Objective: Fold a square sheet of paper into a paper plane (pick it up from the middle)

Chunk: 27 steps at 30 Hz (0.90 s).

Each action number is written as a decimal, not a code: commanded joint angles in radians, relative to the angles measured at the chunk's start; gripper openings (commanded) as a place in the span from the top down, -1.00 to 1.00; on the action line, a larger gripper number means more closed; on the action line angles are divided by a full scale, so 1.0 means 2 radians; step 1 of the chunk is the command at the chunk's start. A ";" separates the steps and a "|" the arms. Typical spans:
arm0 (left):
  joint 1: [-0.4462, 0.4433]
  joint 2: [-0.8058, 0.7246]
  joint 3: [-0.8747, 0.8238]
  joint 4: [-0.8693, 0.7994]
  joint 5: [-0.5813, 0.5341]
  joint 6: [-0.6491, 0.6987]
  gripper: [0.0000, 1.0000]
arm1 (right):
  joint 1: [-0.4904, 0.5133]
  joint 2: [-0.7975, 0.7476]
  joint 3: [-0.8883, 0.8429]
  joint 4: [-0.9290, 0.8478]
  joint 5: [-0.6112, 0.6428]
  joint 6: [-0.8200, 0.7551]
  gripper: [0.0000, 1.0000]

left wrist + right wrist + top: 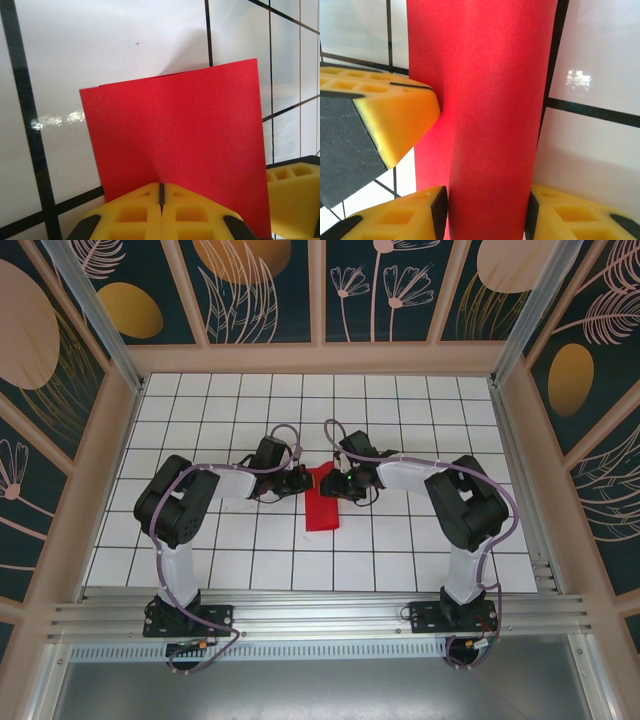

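Tabletop (400,540) | left gripper (161,192) seemingly pinches red paper (175,125) | right gripper (487,197) parted astride it

White grid-tiled table (210,550) — dark floral wall panels (250,290) around it.

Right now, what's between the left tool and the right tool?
The red sheet. In the top view its far end lies between the left tool and the right tool. In the right wrist view it runs up between that tool's fingers.

No text, label, brand, number or sign is readable on the plain bright red paper sheet (322,502), white black-gridded tabletop (400,550) or flower-patterned wall panels (262,290).
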 commanded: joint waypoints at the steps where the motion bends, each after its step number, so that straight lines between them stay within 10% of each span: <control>1: -0.002 0.020 0.002 -0.034 -0.023 0.010 0.87 | 0.001 0.005 0.004 -0.012 0.008 -0.011 0.22; 12: -0.002 -0.056 -0.002 -0.014 -0.059 -0.019 0.28 | -0.024 0.000 -0.039 0.033 -0.024 -0.018 0.41; 27: -0.001 -0.103 -0.038 -0.007 -0.117 -0.037 0.10 | -0.061 -0.002 -0.068 0.063 -0.096 -0.049 0.52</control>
